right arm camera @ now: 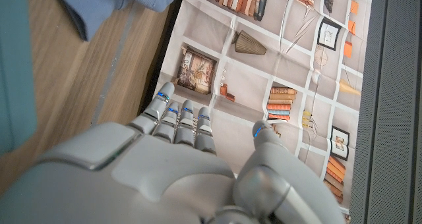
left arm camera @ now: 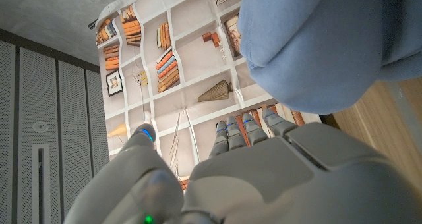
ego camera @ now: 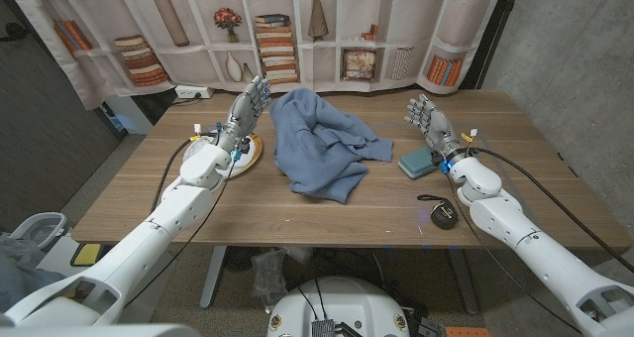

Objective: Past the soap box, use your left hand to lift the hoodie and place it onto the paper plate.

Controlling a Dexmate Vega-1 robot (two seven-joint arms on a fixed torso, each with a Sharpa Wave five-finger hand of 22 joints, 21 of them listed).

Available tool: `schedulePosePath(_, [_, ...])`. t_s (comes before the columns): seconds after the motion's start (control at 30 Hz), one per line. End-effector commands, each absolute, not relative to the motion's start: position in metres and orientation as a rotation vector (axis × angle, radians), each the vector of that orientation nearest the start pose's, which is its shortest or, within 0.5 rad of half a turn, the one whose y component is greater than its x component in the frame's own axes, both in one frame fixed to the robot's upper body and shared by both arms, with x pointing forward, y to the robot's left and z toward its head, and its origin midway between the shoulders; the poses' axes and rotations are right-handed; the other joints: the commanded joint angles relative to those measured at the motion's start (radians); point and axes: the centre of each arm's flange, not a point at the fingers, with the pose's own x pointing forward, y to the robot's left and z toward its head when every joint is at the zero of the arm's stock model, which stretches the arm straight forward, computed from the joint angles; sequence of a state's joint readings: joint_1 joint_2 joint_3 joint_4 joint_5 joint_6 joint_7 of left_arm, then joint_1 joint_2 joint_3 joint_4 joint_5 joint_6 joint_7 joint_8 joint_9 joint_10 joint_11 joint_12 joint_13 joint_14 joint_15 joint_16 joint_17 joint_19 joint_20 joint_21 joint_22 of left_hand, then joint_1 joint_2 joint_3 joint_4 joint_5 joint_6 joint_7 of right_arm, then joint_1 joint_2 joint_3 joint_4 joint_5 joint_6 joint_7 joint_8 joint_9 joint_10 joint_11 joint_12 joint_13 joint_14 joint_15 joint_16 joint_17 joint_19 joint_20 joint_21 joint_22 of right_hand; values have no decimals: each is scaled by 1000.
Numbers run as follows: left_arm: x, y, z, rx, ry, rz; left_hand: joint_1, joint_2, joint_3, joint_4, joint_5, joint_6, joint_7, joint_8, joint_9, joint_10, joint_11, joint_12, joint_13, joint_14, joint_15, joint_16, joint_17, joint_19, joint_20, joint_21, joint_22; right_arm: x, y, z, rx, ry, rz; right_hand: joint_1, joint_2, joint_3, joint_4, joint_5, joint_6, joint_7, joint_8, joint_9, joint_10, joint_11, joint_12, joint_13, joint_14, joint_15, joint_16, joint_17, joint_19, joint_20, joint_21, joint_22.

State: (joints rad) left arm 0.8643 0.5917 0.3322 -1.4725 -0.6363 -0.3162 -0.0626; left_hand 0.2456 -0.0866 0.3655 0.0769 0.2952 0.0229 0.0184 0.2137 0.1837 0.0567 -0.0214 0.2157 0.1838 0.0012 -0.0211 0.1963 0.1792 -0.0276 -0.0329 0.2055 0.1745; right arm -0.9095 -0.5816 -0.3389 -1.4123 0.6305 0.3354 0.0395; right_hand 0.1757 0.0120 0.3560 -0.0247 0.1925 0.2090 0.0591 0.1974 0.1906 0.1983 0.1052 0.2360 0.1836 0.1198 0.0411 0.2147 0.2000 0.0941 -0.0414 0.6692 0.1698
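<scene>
A blue hoodie (ego camera: pixel 322 144) lies crumpled in the middle of the wooden table; a fold of the hoodie (left arm camera: pixel 330 46) shows in the left wrist view and its edge (right arm camera: pixel 112 3) in the right wrist view. The paper plate (ego camera: pixel 248 159) peeks out from under my left hand (ego camera: pixel 243 114), which hovers open just left of the hoodie, fingers spread and holding nothing. A teal soap box (ego camera: pixel 420 161) sits right of the hoodie. My right hand (ego camera: pixel 431 119) stands open behind the soap box, with nothing in it.
A small black round object with a strap (ego camera: pixel 442 214) lies near the table's front right. A bookshelf-print backdrop (ego camera: pixel 297 30) hangs behind the table. A white power strip (ego camera: pixel 193 93) sits at the back left.
</scene>
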Motion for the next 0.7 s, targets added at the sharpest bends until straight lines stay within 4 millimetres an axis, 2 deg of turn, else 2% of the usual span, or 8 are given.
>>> schedulePosePath(0.03, [611, 288, 48, 76, -788, -270, 10, -1, 0, -4, -1, 17, 1, 5, 3, 14, 1, 7, 4, 13, 0, 5, 3, 14, -45, 8, 5, 608, -315, -10, -30, -692, 191, 4, -1, 0, -3, 5, 8, 2, 2, 3, 11, -2, 1, 5, 8, 4, 0, 1, 9, 3, -3, 2])
schedulePosePath(0.27, [615, 286, 54, 95, -798, -277, 11, -1, -3, -4, -2, 23, 3, 5, 3, 22, -3, 7, 4, 23, -3, 6, 3, 20, -33, 9, 6, 604, -320, -9, -34, -700, 175, 3, -1, -1, -3, 5, 8, 2, 2, 3, 12, 1, 1, 6, 9, 4, -1, 0, 10, 3, -6, 3])
schedulePosePath(0.7, [616, 284, 67, 182, -847, -265, 13, -1, -6, -6, -4, 32, 7, 4, 3, 30, 2, 7, 4, 34, -4, 6, 3, 24, -33, 9, 6, 598, -322, -9, -25, -699, 144, 3, 0, -2, -4, 5, 9, 2, 2, 3, 13, 0, 0, 6, 10, 4, -1, 0, 13, 3, -10, 3])
